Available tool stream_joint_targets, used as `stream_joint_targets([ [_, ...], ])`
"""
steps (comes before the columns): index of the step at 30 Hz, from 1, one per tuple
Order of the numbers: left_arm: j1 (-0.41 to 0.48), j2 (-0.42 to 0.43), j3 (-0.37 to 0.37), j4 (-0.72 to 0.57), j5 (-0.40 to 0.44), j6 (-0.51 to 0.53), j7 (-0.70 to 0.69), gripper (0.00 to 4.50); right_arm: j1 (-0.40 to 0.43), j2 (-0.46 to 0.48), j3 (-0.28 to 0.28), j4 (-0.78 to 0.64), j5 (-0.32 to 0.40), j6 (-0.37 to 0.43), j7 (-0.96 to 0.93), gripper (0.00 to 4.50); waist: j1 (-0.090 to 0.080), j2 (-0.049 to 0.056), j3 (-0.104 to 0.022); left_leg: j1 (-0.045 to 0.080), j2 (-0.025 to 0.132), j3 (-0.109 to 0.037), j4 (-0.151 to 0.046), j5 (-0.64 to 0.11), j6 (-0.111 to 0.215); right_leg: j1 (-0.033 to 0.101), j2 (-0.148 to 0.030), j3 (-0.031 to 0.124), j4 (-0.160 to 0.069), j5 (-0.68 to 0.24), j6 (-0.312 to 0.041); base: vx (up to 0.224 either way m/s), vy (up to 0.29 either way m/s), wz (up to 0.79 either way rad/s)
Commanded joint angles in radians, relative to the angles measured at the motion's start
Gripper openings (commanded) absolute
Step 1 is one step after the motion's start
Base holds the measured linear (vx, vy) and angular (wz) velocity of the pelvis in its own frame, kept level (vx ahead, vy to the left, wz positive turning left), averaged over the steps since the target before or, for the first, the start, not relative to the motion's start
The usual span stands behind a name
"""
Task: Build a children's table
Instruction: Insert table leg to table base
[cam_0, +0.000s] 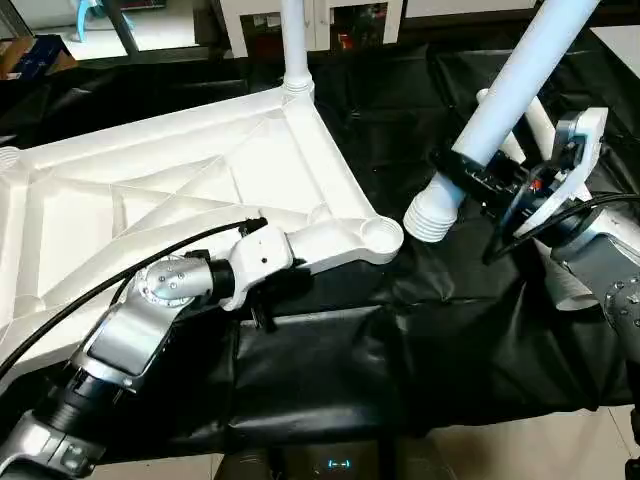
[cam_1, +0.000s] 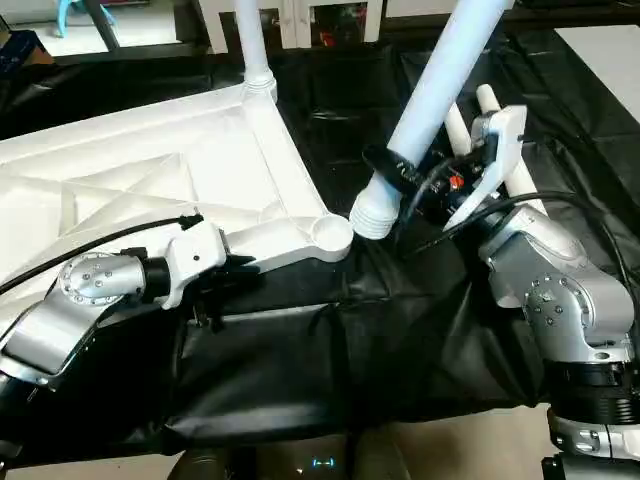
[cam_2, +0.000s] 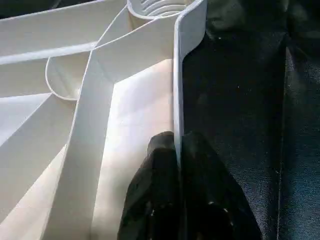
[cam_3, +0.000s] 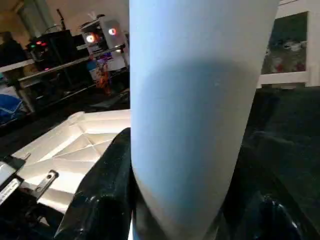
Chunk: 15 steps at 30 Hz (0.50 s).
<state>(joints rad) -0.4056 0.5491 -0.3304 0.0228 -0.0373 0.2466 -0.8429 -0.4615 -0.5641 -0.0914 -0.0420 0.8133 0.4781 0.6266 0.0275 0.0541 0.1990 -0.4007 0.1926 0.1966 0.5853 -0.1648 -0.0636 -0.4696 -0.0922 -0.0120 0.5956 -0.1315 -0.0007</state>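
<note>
No legible text, labels, brand marks, numbers or signs anywhere. Small glowing blue mark (cam_0: 339, 463) at six o'clock on the dark robot body below the bench edge reads as dashes in brackets, not as characters. Red and orange indicator lights (cam_3: 90, 38) on dark equipment at ten o'clock in the right wrist view carry no readable lettering.
</note>
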Motion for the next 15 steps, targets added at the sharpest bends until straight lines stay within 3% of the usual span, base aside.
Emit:
stream_joint_targets([
  [1,0.064,-0.005,-0.073,0.027,0.026,0.031,-0.015,0.01,-0.007,-0.010,0.005,0.004,-0.006,0.000,0.040,1.82,-0.002,-0.024,-0.086,0.019,0.010,-0.002,-0.060,-0.130,0.114,0.072,-0.018,0.017,-0.060,-0.218,-0.230,0.000,0.000,0.00],
  [8,0.089,-0.030,-0.092,-0.013,0.035,0.044,-0.011,0.00,-0.052,0.025,0.040,0.076,-0.087,-0.055,0.066,1.82,-0.001,-0.025,-0.085,0.019,0.011,-0.001,-0.060,-0.122,0.120,0.070,-0.019,0.017,-0.060,-0.215,-0.235,0.000,0.000,0.00],
  [12,0.095,-0.036,-0.106,-0.039,0.022,0.068,-0.040,0.00,-0.103,0.051,0.061,0.128,-0.105,-0.061,0.099,1.82,-0.003,-0.025,-0.076,0.020,0.011,-0.001,-0.064,-0.138,0.117,0.066,-0.019,0.017,-0.064,-0.240,-0.230,0.000,0.000,0.00],
  [13,0.095,-0.036,-0.107,-0.042,0.018,0.073,-0.048,0.00,-0.109,0.053,0.069,0.133,-0.109,-0.061,0.112,1.82,-0.002,-0.031,-0.076,0.022,0.012,0.000,-0.064,-0.135,0.120,0.065,-0.019,0.018,-0.064,-0.234,-0.229,0.000,0.000,0.00],
  [15,0.092,-0.039,-0.110,-0.040,0.024,0.071,-0.057,0.00,-0.122,0.059,0.092,0.147,-0.123,-0.059,0.140,1.82,0.000,-0.027,-0.076,0.022,0.012,0.000,-0.064,-0.120,0.126,0.065,-0.018,0.018,-0.061,-0.213,-0.231,0.000,0.000,0.00],
])
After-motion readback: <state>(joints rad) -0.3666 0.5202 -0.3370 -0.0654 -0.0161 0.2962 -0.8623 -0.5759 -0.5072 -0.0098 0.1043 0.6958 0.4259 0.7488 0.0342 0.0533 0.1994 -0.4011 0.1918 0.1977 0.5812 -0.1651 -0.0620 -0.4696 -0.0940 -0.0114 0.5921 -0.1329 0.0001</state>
